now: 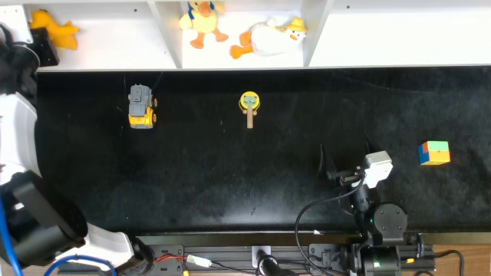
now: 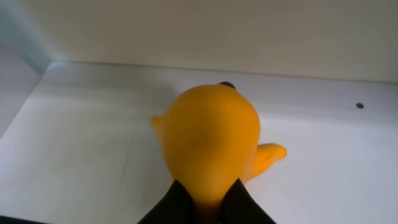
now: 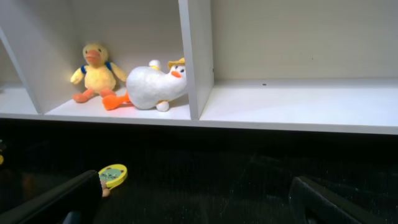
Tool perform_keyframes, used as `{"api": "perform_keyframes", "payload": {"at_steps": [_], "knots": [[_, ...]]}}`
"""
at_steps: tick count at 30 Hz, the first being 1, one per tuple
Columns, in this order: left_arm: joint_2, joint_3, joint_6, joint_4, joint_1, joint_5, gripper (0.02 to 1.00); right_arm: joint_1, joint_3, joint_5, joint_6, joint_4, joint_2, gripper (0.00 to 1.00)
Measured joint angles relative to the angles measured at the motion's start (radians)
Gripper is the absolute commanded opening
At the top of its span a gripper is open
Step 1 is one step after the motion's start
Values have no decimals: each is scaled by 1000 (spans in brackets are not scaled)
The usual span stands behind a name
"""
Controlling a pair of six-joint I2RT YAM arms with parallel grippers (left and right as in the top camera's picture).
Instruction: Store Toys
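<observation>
Left claw (image 2: 208,198) is clenched on the orange duck (image 2: 211,134), inside the left box of the white shelf (image 1: 115,46). On the black counter (image 1: 230,176) sit a yellow truck (image 1: 142,106) and a round toy on a stick (image 1: 249,105). Right claw (image 1: 343,162) hangs released over the counter, with a colour cube (image 1: 434,152) to its right.

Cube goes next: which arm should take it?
Right. The right pincer is open and empty, near the cube; the left pincer is shut on an orange toy inside the left bay of the shelf.
</observation>
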Motion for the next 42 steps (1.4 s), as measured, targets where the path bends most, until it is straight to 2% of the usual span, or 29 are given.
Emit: {"api": "perform_keyframes", "payload": {"at_steps": [19, 22, 23, 24, 26, 29, 31, 38, 42], "knots": [[26, 55, -3, -82, -1, -68, 36, 0, 0, 0, 0, 0, 0, 996], [40, 59, -3, -75, -1, -68, 64, 0, 0, 0, 0, 0, 0, 993], [41, 61, -3, -75, -1, -68, 97, 0, 0, 0, 0, 0, 0, 996], [41, 64, -3, -75, -1, -69, 178, 0, 0, 0, 1, 0, 0, 993], [41, 65, -3, -76, -1, -69, 408, 0, 0, 0, 0, 0, 0, 996], [41, 65, -9, -79, -1, -69, 627, 0, 0, 0, 0, 0, 0, 996], [41, 65, -11, -79, -1, -72, 678, 0, 0, 0, 1, 0, 0, 996], [42, 65, -14, -69, -1, -75, 733, 0, 0, 0, 0, 0, 0, 993], [42, 65, -13, -58, -1, -75, 875, 0, 0, 0, 0, 0, 0, 993]]}}
